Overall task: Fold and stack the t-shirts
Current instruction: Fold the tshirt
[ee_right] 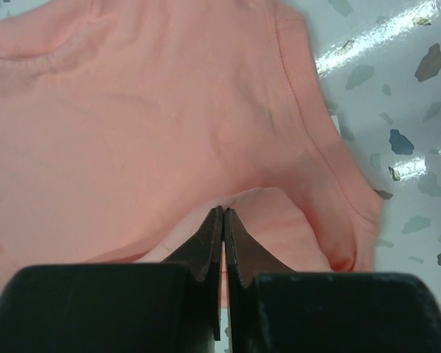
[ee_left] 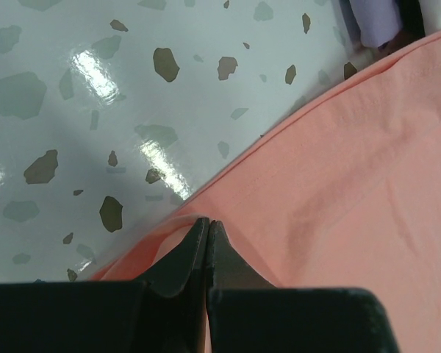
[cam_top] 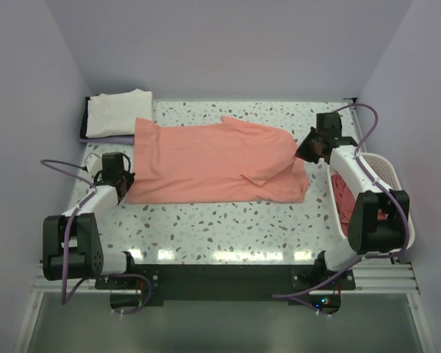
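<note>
Salmon-pink t-shirt [cam_top: 213,162]: one plain colour, soft and lightly creased, spread mostly flat on the speckled desk [cam_top: 228,220]; its right end is folded over on itself in a loose flap.
Long axis: runs left to right across the desk, the straight edge at the left and a stitched sleeve at the right.
Position: middle of the desk, between the two arms, its far left corner lying just against the cream-white t-shirt [cam_top: 117,112].
Cream-white t-shirt: folded into a neat rectangle in the far left corner.
Darker pink-red t-shirts [cam_top: 345,195]: heaped in the white lattice basket [cam_top: 382,170] at the right edge of the desk.
Left end effector [ee_left: 208,224]: fingers pressed together on the shirt's near left edge, a small ridge of cloth raised at the tips.
Right end effector [ee_right: 223,213]: fingers closed on a pinched hump of the same shirt at its right end, beside the sleeve hem.
</note>
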`<state>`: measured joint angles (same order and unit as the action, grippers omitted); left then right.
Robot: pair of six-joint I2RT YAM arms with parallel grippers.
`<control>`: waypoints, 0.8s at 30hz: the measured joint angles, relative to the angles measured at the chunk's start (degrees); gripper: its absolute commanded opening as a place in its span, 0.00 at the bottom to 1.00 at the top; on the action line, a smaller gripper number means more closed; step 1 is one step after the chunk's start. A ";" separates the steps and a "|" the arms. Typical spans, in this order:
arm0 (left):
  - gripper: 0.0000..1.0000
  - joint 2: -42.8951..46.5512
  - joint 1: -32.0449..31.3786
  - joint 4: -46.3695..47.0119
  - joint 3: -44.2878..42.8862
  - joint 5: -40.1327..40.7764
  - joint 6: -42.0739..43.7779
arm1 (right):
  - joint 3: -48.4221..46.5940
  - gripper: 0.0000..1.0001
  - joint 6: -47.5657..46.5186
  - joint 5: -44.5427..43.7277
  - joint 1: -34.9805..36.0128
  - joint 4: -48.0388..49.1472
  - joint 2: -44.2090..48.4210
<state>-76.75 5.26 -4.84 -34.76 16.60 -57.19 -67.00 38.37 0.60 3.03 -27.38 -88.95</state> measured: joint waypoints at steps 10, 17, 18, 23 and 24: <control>0.00 -3.15 0.48 1.53 -0.63 -1.51 0.02 | -0.66 0.00 0.00 0.42 -0.26 1.60 -3.69; 0.00 -4.96 0.68 5.35 -0.81 -3.54 0.87 | -1.86 0.00 -0.07 0.74 -0.59 2.43 -6.75; 0.00 -5.14 0.72 5.77 -0.81 -3.87 1.03 | -2.29 0.03 -0.09 0.96 -0.59 2.54 -7.52; 0.42 -5.22 0.79 7.37 -0.83 -5.07 2.29 | -6.19 0.36 -1.22 4.04 -0.72 3.30 -13.22; 0.50 -5.09 0.85 7.72 -0.81 -5.38 2.91 | -6.88 0.41 -1.62 4.68 -0.76 3.43 -14.21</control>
<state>-81.84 6.11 2.87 -35.57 11.22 -54.28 -73.89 36.75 5.28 2.26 -23.94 -103.15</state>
